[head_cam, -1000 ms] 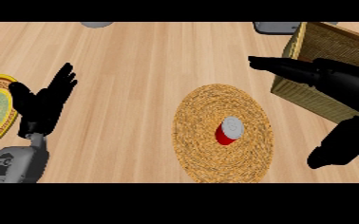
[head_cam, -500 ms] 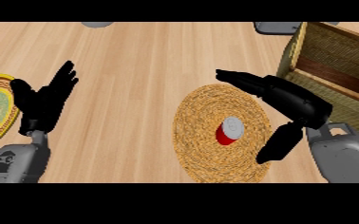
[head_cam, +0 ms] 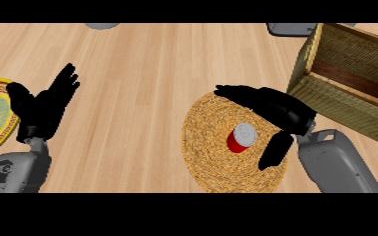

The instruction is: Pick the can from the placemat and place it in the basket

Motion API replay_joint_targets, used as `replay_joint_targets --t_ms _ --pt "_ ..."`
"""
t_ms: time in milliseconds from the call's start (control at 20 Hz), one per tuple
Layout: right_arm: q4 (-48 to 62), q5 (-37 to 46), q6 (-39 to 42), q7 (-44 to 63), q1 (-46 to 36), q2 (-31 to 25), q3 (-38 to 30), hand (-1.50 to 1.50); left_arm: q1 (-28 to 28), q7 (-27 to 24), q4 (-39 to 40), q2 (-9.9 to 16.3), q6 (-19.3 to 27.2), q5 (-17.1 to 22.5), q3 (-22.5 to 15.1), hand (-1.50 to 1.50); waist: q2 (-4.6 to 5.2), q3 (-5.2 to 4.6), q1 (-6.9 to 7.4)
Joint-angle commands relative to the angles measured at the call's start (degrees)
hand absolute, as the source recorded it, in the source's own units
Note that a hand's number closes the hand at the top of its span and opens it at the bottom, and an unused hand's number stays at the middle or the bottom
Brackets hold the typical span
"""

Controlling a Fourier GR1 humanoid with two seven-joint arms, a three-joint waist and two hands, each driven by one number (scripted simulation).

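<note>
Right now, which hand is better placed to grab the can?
The right hand. It is open over the placemat, fingers and thumb on either side of the red can, and the basket is also on the right. The left hand rests open far left.

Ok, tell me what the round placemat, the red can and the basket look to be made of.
Round tan placemat: woven straw or similar fibre, going by its coiled, rough matte texture. Red can: probably metal, with a pale grey flat top and smooth painted side. Square basket: looks like wicker, with fine weave on olive-tan walls and a paler rim.
</note>
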Motion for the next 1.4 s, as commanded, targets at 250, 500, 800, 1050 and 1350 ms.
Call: replay_joint_targets --t_ms 250,500,800,1050,1350 --pt "9.66 6.51 -0.86 -9.41 -2.77 0.67 -2.88 -1.5 1.45 2.33 -3.34 0.71 -3.83 0.99 3.79 0.0 -0.01 0.0 0.13" --pt "7.19 6.24 2.28 -13.14 2.04 -0.01 -2.78 -1.5 2.44 -0.14 -2.0 -2.77 -1.84 -2.59 2.16 0.0 -0.03 0.0 -0.06" --pt "2.59 6.88 4.51 -14.05 4.47 1.46 -2.54 -1.5 3.28 -0.37 -2.63 -1.54 -3.77 -2.45 4.75 0.0 -0.08 -0.01 -0.17" --pt "4.92 14.09 -2.03 -15.66 6.08 2.1 -1.32 -1.5 1.28 -0.39 -0.22 -4.07 -2.6 -4.73 3.33 0.0 -0.02 -0.01 -0.16" --pt "7.05 19.18 -5.22 -16.51 7.3 4.15 0.99 -1.5 0.36 3.82 -4.43 -4.06 -2.09 -4.83 4.09 0.0 -0.05 0.0 -0.06"
